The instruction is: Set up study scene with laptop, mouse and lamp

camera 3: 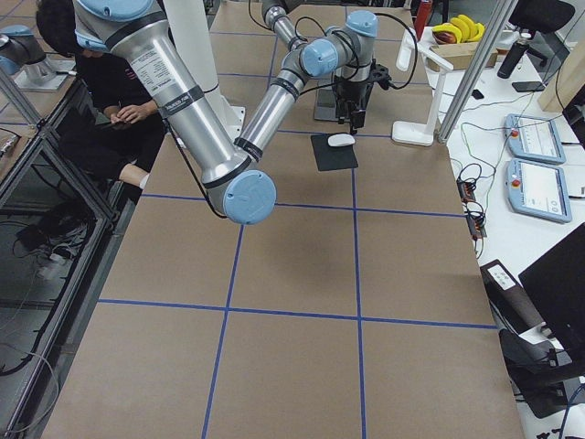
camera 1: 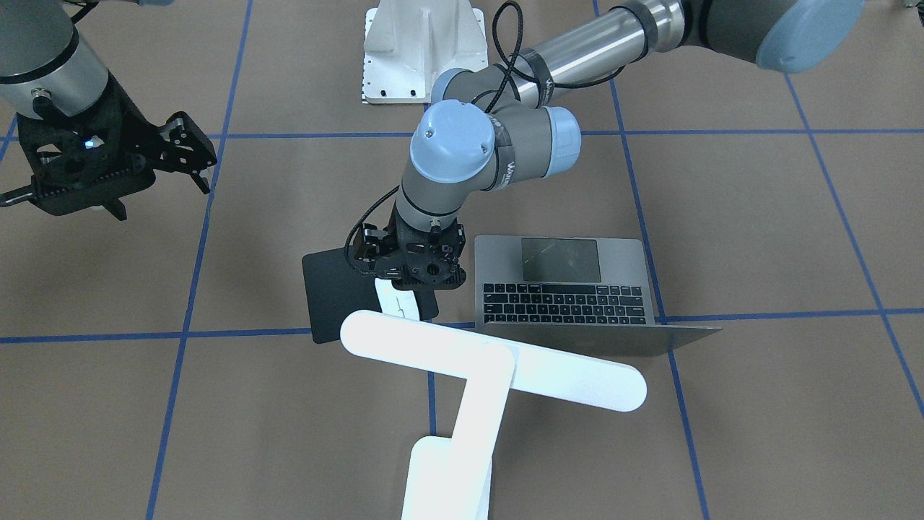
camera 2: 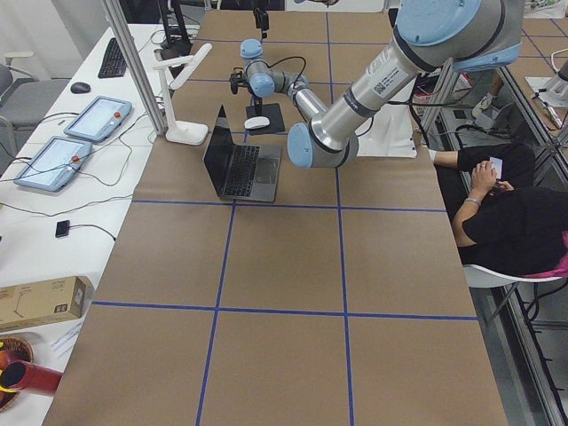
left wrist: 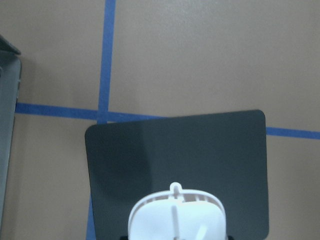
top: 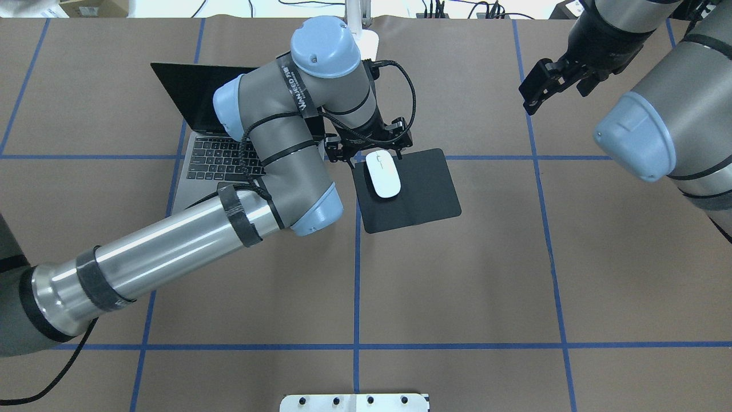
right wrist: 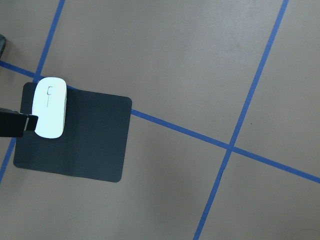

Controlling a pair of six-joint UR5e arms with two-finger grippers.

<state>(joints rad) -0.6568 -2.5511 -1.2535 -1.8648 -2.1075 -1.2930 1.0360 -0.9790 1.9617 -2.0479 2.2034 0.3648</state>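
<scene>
My two arms: silver tube, grey joints, pale-blue caps
From my desk I see the left grey-and-silver jointed arm banded in black tape, a black cable looping along it, white lettering on one dark strap, small screws in a cap; the right grey arm matches; black skeletal left gripper and right gripper

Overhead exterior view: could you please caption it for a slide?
Left gripper at mouse on black pad beside open laptop.

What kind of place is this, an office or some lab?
Probably a robotics lab: the left arm and right arm work over a table gridded with blue tape, control tablets on a side bench.
</scene>
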